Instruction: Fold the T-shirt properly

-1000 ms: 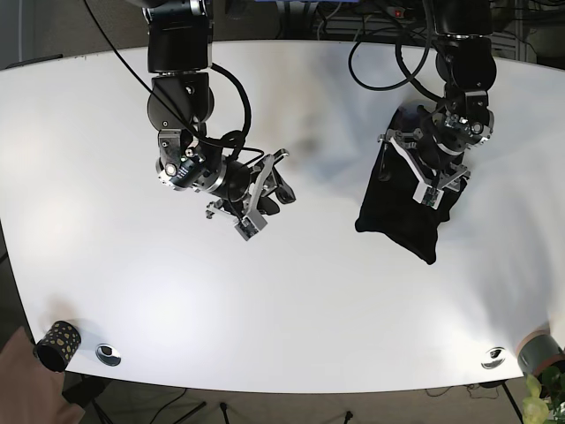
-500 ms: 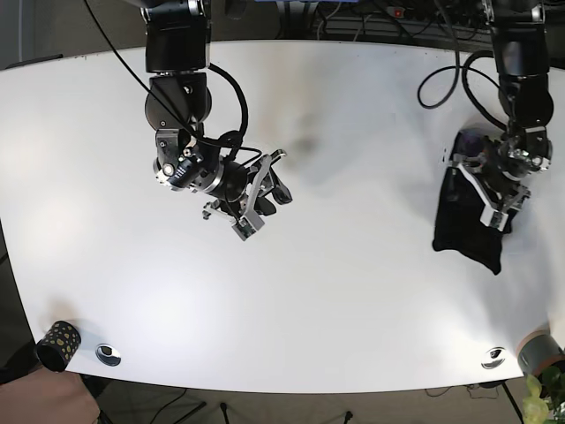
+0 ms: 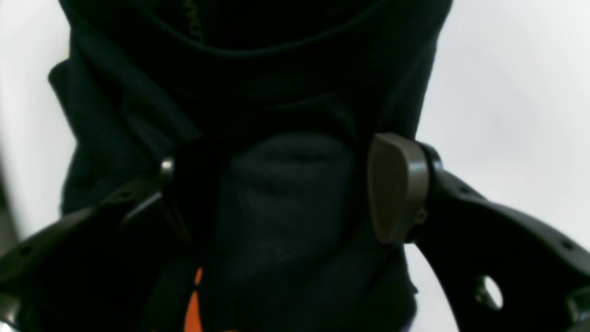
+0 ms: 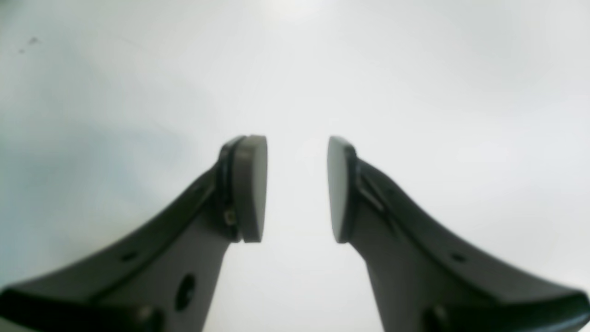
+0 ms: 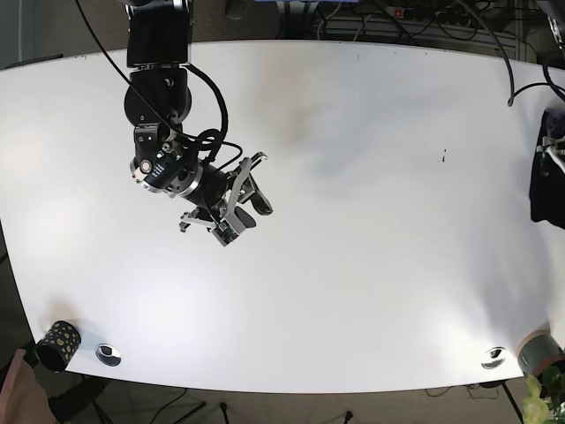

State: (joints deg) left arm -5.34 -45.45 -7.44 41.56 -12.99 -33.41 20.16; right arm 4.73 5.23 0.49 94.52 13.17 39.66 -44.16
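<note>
Carried right across the table, the black T-shirt (image 5: 547,181) now hangs at the far right edge of the base view, half out of frame, where a second ago it was bunched near the middle-right of the white table (image 5: 353,265). Up close on the left wrist view, the left gripper (image 3: 286,189) has its pads pinching a thick wad of the dark cloth: one grey pad (image 3: 396,186) shows plainly on the right, the other is buried in fabric on the left, and the bundle spills out above and below the jaws. Folds and a seam line run across the shirt above the grip, so it looks folded or bunched into a compact package rather than laid flat. Over on the other side, the right gripper (image 4: 297,189) holds nothing, its two pads parted by a modest gap with bare white table showing between them; in the base view it hovers left of centre (image 5: 237,205), having drifted slightly left and nearer. By the look of it the folding itself is done or nearly so, and this is the carry-off step. Next up, I'd judge, the left arm needs to lower the bundle and part its pads without letting the layers flop open.
</note>
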